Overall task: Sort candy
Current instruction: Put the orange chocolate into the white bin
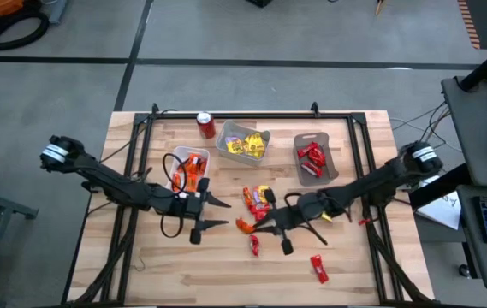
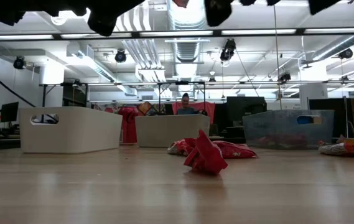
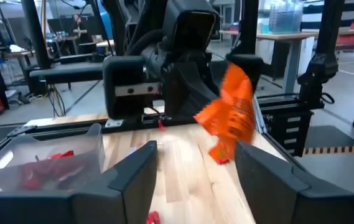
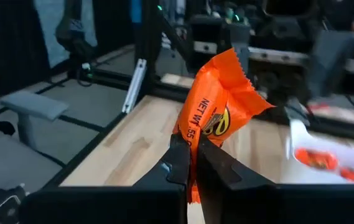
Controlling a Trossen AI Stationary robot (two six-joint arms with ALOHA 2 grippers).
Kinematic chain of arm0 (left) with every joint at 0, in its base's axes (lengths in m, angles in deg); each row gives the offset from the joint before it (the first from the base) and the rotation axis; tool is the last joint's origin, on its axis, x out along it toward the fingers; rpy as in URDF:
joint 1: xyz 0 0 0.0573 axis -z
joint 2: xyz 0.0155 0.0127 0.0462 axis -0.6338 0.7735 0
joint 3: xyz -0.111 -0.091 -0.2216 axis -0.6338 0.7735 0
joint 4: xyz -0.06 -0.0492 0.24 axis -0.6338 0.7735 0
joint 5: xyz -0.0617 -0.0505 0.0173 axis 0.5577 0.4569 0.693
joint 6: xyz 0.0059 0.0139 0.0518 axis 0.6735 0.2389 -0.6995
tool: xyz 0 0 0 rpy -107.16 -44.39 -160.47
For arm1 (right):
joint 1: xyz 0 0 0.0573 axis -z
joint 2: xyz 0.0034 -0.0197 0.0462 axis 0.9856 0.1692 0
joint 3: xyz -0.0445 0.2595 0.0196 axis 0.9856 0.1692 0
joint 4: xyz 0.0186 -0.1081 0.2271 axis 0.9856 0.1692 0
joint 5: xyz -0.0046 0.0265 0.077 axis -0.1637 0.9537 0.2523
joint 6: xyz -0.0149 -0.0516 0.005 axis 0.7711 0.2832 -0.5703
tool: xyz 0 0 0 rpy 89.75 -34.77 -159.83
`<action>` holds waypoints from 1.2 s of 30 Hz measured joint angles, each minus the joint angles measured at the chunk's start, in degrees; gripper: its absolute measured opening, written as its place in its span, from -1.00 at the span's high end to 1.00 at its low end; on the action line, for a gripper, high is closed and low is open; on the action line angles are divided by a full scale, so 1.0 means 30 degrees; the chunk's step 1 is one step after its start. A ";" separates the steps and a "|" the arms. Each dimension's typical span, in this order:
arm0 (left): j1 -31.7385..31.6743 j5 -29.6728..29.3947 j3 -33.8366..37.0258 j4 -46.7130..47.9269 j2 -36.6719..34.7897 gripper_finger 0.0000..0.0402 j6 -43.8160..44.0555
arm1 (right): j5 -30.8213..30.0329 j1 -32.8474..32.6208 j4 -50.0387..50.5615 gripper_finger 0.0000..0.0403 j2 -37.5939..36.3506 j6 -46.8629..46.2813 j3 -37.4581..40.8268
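My right gripper (image 1: 258, 225) is shut on an orange wrapped candy (image 4: 223, 106) over the table's middle, seen in the high view as the orange candy (image 1: 243, 225). My left gripper (image 1: 222, 214) is open just to its left, with the fingers (image 3: 133, 174) pointing at the orange candy (image 3: 229, 112) and apart from it. Loose candy lies on the wood: a red and yellow cluster (image 1: 258, 198), a red piece (image 1: 254, 245) and another red one (image 1: 319, 268). Three bins stand at the far side: one with orange candy (image 1: 190, 171), one with yellow (image 1: 243, 143), one with red (image 1: 314, 158). My right gripper pinches the orange candy between its two fingers (image 4: 180, 158) at one end of the wrapper (image 4: 192, 146). It comes in from the table's right side. The candy is lifted clear of the table and sticks out beyond the fingertips.
A red soda can (image 1: 206, 126) stands upright at the far edge, left of the yellow bin. A black frame (image 1: 252, 115) borders the tabletop. A yellow candy (image 1: 327, 218) lies under the right arm. Bare wood lies along the near edge (image 1: 183, 274).
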 joint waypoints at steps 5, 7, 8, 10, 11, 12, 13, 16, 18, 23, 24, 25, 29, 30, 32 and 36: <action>-0.0029 -0.0005 0.0000 -0.1481 0.1374 -0.08 -0.0044 | 0.1135 0.0483 -0.0736 0.94 0.1477 0.0720 -0.0511; -0.0029 0.0009 0.0000 -0.1828 0.1811 -0.09 -0.0085 | 0.1595 0.0636 -0.0709 0.94 0.1831 0.0720 -0.0869; -0.0029 0.0188 0.0000 -0.1923 0.1947 -0.09 -0.0114 | 0.1694 0.0684 -0.0676 0.94 0.1975 0.0714 -0.1058; -0.0051 0.1098 0.0000 -0.2019 0.2156 -0.09 -0.0113 | 0.1791 0.0683 -0.0146 0.94 0.2026 0.0768 -0.1370; -0.0044 0.1531 0.0000 -0.1932 0.2199 -0.08 -0.0113 | 0.1842 0.0683 0.0296 0.94 0.1999 0.0870 -0.1497; -0.0044 0.2018 0.0000 -0.1848 0.2210 -0.08 -0.0114 | 0.1861 0.0690 0.0790 0.94 0.1933 0.0880 -0.1633; -0.0044 0.2550 0.0000 -0.1784 0.2159 -0.07 -0.0114 | 0.1834 0.0703 0.1283 0.94 0.1826 0.0868 -0.1715; -0.0029 0.3823 0.0000 -0.1315 0.1794 -0.06 -0.0107 | 0.1616 0.0726 0.2123 0.94 0.1511 0.0683 -0.1866; -0.0022 0.4136 0.0000 -0.1044 0.1581 -0.05 -0.0019 | 0.1547 0.0732 0.2424 0.94 0.1462 0.0676 -0.1995; -0.0036 0.4357 0.0000 -0.0472 0.1489 -0.05 0.0040 | 0.1387 0.0897 0.2954 0.94 0.1462 0.0678 -0.2238; -0.0036 0.4364 0.0000 -0.0305 0.1489 -0.05 0.0040 | 0.1104 0.0922 0.3095 0.94 0.1462 0.0683 -0.2271; -0.0029 0.4386 0.0000 -0.0191 0.1489 -0.05 0.0105 | 0.0823 0.0959 0.3248 0.94 0.1463 0.0699 -0.2307; -0.0029 0.4393 0.0003 -0.0022 0.1511 -0.03 0.0376 | 0.0591 0.1176 0.3291 0.94 0.1469 0.0683 -0.2365; -0.0029 0.4393 0.0007 -0.0013 0.1511 -0.01 0.0396 | 0.0588 0.1214 0.3284 0.94 0.1469 0.0683 -0.2366; -0.0029 0.4386 0.0007 0.0002 0.1511 0.05 0.0403 | 0.0588 0.1248 0.3301 0.94 0.1469 0.0683 -0.2366; -0.0100 0.4343 0.0007 0.0156 0.1511 0.29 0.0396 | 0.0588 0.1244 0.3293 0.94 0.1469 0.0676 -0.2361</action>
